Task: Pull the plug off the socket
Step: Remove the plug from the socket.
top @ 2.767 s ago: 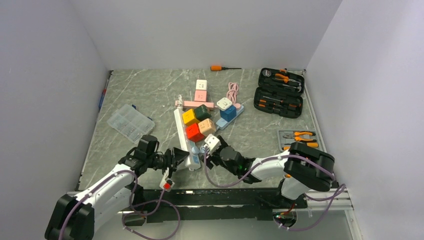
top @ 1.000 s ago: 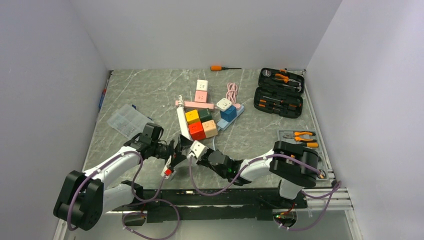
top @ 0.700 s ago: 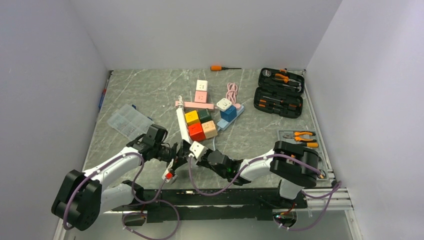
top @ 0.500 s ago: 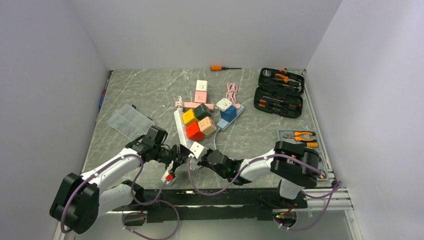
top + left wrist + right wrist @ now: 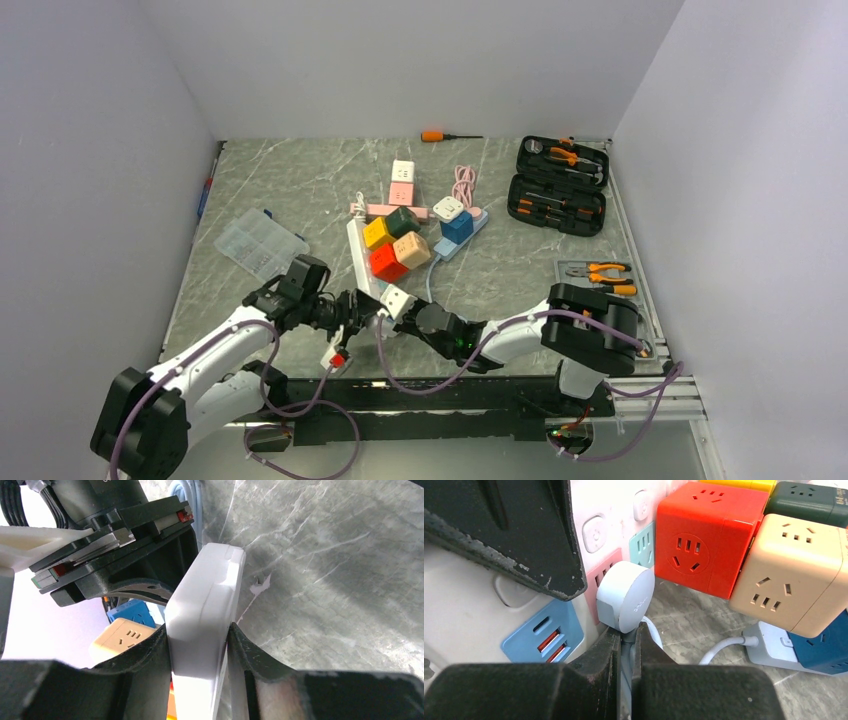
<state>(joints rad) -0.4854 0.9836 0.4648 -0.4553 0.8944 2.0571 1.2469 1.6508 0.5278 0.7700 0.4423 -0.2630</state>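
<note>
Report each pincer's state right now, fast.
Left pincer: closed on the white power strip at its end.
Right pincer: closed on the round plug at its cord end.

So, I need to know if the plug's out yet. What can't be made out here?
- Right wrist: pins of the plug, hidden behind its round body; seated or free, cannot tell.
- Top external: the plug itself, too small and covered by the right gripper.
- Left wrist: socket face of the power strip, seen edge-on.

Grey marbled tabletop [image 5: 300, 180]; plain white walls [image 5: 420, 60] on three sides; even light; metal rail [image 5: 640, 408] along near edge.
</note>
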